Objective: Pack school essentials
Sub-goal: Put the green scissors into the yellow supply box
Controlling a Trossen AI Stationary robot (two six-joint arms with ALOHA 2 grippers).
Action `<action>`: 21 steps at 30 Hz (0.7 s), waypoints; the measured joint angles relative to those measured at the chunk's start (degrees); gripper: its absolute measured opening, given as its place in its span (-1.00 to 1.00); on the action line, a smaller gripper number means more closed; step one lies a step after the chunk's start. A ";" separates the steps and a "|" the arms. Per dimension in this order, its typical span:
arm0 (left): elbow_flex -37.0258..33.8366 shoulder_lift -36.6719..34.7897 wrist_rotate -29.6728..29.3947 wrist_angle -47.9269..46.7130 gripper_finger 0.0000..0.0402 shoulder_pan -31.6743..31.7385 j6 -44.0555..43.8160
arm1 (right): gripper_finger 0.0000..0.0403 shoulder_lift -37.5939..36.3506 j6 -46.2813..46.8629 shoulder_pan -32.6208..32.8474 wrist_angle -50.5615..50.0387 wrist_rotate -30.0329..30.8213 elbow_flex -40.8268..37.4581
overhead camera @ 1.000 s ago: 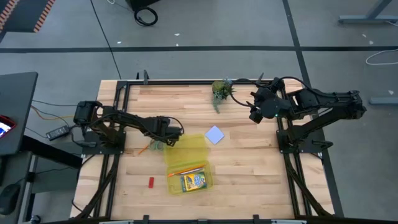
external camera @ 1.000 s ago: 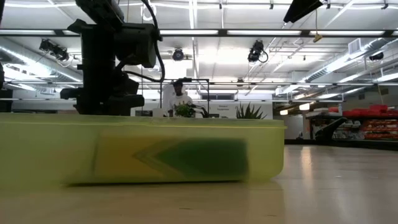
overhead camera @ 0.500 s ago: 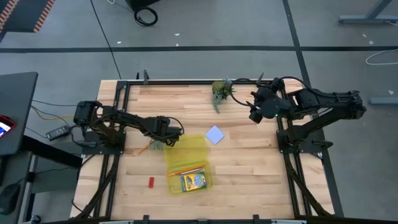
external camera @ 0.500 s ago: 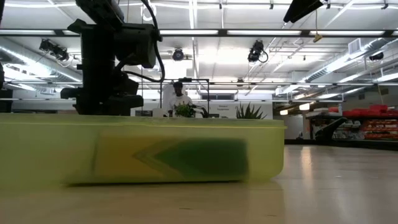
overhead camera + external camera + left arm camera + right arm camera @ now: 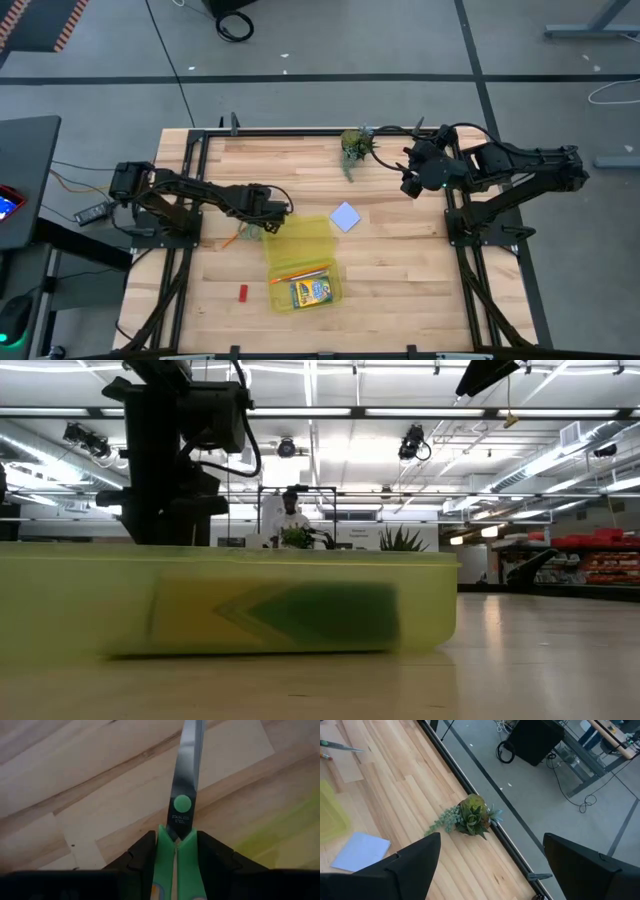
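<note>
Left wrist view gives the clearest look: the green-handled scissors sit clamped between the left gripper fingers, handles pinched, blades shut and pointing out over bare wood. So those jaws are closed on the scissors, no doubt there.

From above, the left gripper is just off the left-hand edge of the translucent yellow case, which lies a little toward the front edge of the worktop, near its middle. Inside the case, the crayon box and 1 orange pencil lie at its front end. Another orange pencil lies on the wood by the gripper, toward the left edge. The tiny red block waits near the front-left, and the pale blue note pad lies just beyond the case's far right corner.

The step in hand looks like carrying the scissors into the case. Doing it well means lifting the blade tip clear of the case wall, lining the scissors along the case's long side, and lowering into the free back end before letting go.

The right gripper waits near the back right corner, fingers spread apart, beside the small potted plant.
</note>
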 joint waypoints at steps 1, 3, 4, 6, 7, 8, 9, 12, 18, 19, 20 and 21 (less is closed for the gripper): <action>0.00 -0.30 0.01 -0.31 -0.39 0.00 0.63 | 0.78 0.00 0.00 0.00 0.00 0.01 0.00; 0.00 -0.65 0.22 -0.48 -0.39 0.00 1.37 | 0.78 0.00 0.00 -0.02 0.11 0.00 0.00; 0.04 -0.61 0.71 -0.64 -0.39 0.00 1.78 | 0.78 0.00 0.02 -0.01 0.23 0.01 0.00; 0.88 -0.59 1.65 -2.57 -0.37 0.00 2.99 | 0.78 0.00 0.25 0.00 0.31 0.00 0.00; 1.62 -0.59 1.82 -2.94 -0.37 -0.02 3.94 | 0.78 0.00 0.36 -0.01 0.38 0.02 0.00; 2.37 -0.59 1.84 -3.02 -0.37 -0.12 4.34 | 0.78 0.00 0.39 0.00 0.39 0.02 0.00; 3.10 -0.59 1.65 -3.40 -0.37 -0.18 5.00 | 0.78 0.00 0.41 -0.01 0.39 0.02 0.00; 5.79 -0.59 1.12 -4.77 -0.38 -0.16 6.54 | 0.78 0.00 0.66 0.00 0.39 0.02 0.00; 10.89 -0.59 0.31 -5.99 -0.38 -0.07 8.25 | 0.78 0.00 0.83 0.00 0.39 0.03 0.00; 11.69 -0.59 0.31 -6.39 -0.38 -0.13 8.57 | 0.78 0.00 0.85 -0.02 0.39 0.04 0.00; 12.57 -0.59 0.31 -6.74 -0.38 -0.22 8.97 | 0.78 0.00 0.85 -0.02 0.39 0.04 0.00; 13.44 -0.59 0.31 -6.74 -0.39 -0.39 9.56 | 0.78 0.00 0.85 0.00 0.39 0.06 0.00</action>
